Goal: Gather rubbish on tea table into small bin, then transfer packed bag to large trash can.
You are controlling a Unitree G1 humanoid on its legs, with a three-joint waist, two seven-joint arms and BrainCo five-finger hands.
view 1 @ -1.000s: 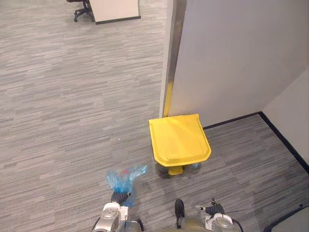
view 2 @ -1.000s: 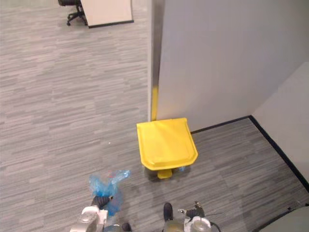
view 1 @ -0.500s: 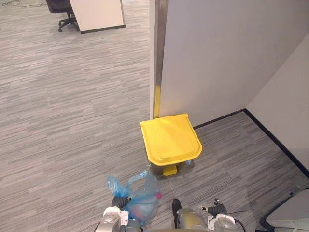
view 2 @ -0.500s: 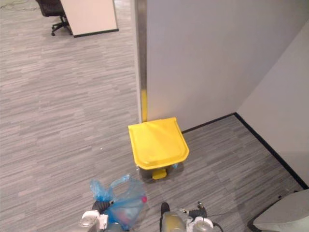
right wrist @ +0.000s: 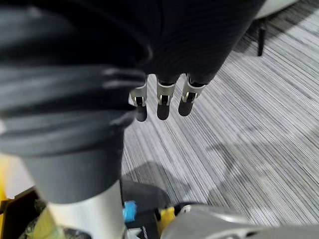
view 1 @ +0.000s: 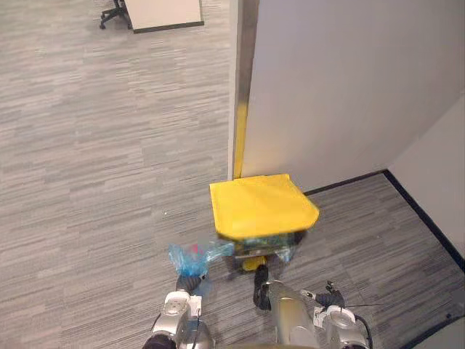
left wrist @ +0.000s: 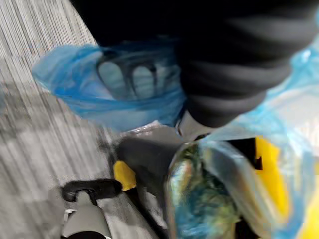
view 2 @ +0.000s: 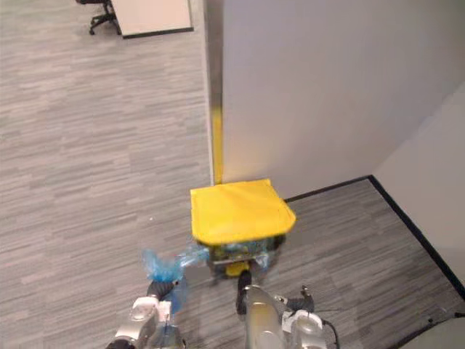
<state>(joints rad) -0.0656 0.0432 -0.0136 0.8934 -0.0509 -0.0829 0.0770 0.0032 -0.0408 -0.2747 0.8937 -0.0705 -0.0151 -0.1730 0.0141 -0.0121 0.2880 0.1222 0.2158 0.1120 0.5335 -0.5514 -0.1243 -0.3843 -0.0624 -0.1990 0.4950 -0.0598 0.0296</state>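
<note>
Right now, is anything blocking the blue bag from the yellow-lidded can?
Nothing visible lies between them. The left robot hand holds the blue bag beside the trash can, whose yellow lid is tipped up, leaving the front open.

Trash can (view 1: 263,206) mid-frame on the floor (view 1: 94,160), backed against the partition wall (view 1: 349,87) in the upper right. Bag (view 1: 195,257) just left of the can's front, with the left robot hand (view 1: 189,282) directly below it, lower centre-left. Right robot hand (view 1: 328,297) lower right. Office chair (view 1: 112,14) and panel (view 1: 163,13) far upper left.
</note>
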